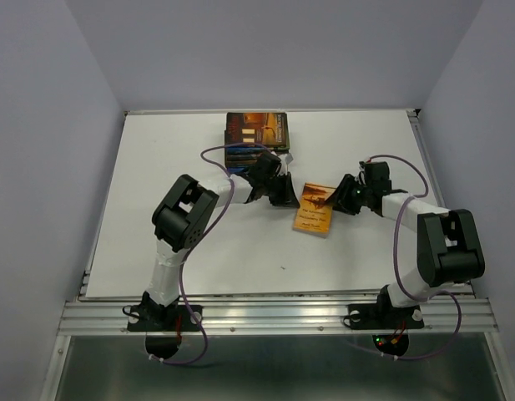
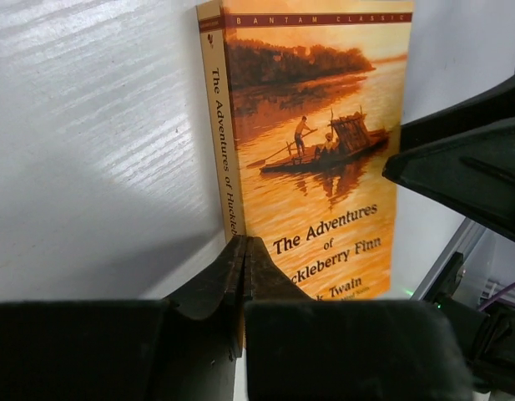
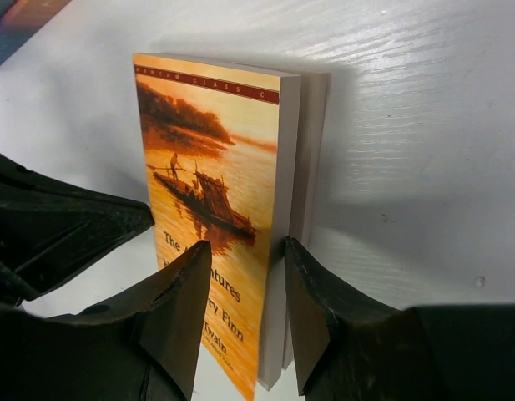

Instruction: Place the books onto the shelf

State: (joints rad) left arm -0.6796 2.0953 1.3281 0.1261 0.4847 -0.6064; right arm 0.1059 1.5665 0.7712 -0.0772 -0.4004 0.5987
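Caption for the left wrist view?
Left gripper shut at the near edge of the orange Huckleberry Finn paperback on the table.

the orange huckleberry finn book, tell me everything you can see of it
Thin paperback, The Adventures of Huckleberry Finn, Bantam Classic band on top. Orange sunset cover showing a river raft, tan spine, pale page edge. It lies cover up on the white table, apart from the stack. The left pincer is shut by its spine; the right pincer straddles its page edge.

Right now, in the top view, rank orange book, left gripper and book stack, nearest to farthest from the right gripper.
1. Orange book, mid-table, immediately beside it.
2. Left gripper, at the book's other side.
3. Book stack, farthest back, centre-left.
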